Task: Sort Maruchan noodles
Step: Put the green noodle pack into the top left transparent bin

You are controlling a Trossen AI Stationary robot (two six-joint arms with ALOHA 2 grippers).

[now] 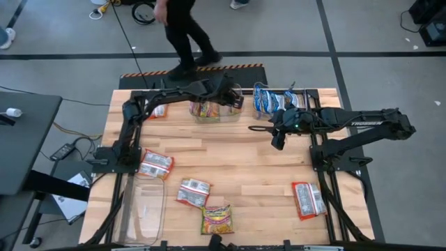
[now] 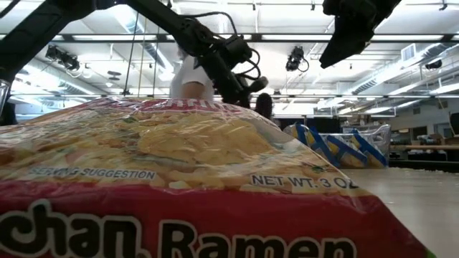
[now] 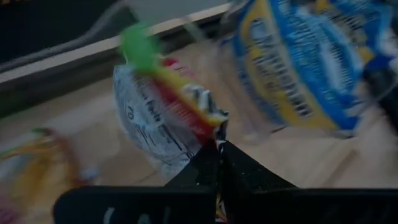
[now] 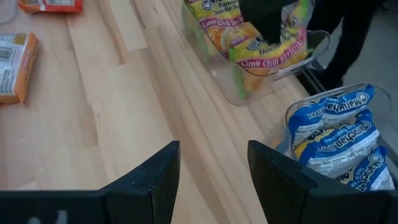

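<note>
Crinkly yellow-green packet [image 4: 268, 46] in pincer [image 3: 219, 146]

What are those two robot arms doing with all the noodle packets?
They're sorting noodle packets by colour. The left gripper is shut on a yellow-green packet and holds it over the clear tub that has yellow-green ones inside. The right gripper is open and empty, above bare table near the tub of blue packets. Several red-orange packets and one yellow-green packet lie loose on the table, unsorted.
</note>
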